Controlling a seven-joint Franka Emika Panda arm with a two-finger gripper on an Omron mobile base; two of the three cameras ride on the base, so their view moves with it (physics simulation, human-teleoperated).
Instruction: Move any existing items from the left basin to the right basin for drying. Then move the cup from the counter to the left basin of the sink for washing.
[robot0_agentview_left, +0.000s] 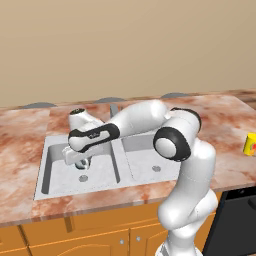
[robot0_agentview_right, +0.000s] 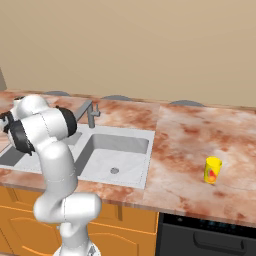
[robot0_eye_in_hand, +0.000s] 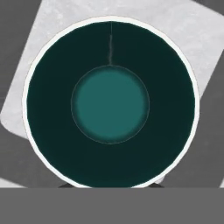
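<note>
The mug (robot0_eye_in_hand: 110, 103), white-rimmed with a dark teal inside, sits right under the hand, its rim at the fingertips. My gripper (robot0_agentview_left: 82, 160) reaches down into the left basin (robot0_agentview_left: 55, 172) of the sink, just above its drain, and looks shut on the mug's wall. The right basin (robot0_agentview_left: 142, 167) (robot0_agentview_right: 117, 155) holds nothing. The yellow cup (robot0_agentview_left: 250, 144) (robot0_agentview_right: 213, 170) stands upright on the counter (robot0_agentview_right: 200, 135), well to the right of the sink and far from the gripper.
The grey faucet (robot0_agentview_right: 91, 112) rises behind the sink's divider, close to my forearm. A dark appliance front (robot0_agentview_left: 235, 220) sits below the counter at the right. Orange cabinets run under the sink.
</note>
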